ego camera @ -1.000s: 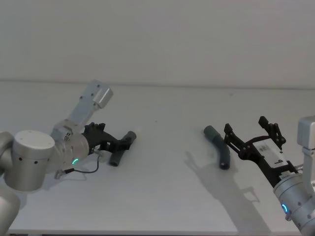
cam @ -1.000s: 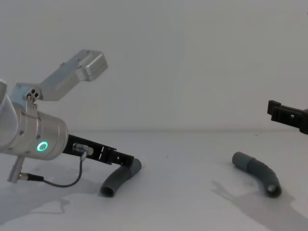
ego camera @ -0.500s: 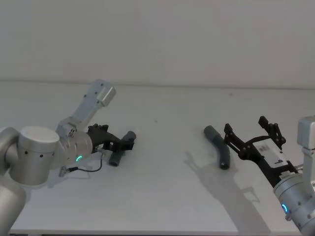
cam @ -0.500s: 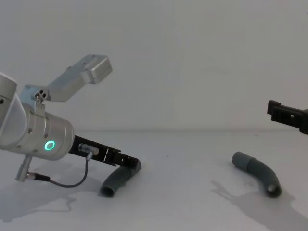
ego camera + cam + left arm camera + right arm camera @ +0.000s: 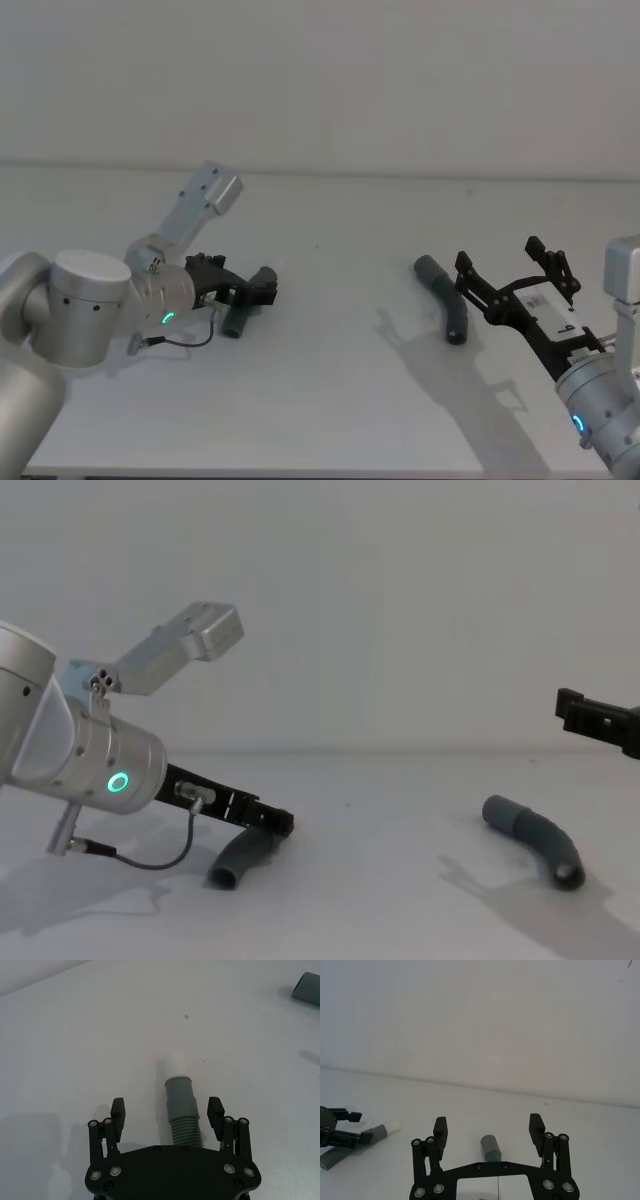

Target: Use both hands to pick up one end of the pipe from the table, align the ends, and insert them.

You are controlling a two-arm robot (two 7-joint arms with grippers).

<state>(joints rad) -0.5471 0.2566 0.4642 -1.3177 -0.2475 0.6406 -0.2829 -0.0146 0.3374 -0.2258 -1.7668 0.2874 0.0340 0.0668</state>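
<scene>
Two dark-grey pipe pieces lie on the white table (image 5: 330, 400). The left piece (image 5: 240, 314) has a white-tipped narrow end (image 5: 176, 1064) pointing away from my left gripper (image 5: 256, 290). That gripper is open and low over the table, its fingers (image 5: 118, 1111) on either side of the ribbed bend without touching. In the chest view the left gripper (image 5: 272, 820) covers the upper part of this piece (image 5: 238, 860). The right piece (image 5: 446, 298) lies free, its collar end (image 5: 490, 1147) ahead of my open right gripper (image 5: 499, 256), which hovers above and behind it.
The white wall rises behind the table's far edge. Bare table lies between the two pieces. A thin black cable (image 5: 180, 344) loops under the left wrist. The right piece's end (image 5: 307, 989) shows far off in the left wrist view.
My left gripper has slid forward and lower along the left pipe piece, now straddling its ribbed part. The right arm and both pipe pieces have stayed put.
</scene>
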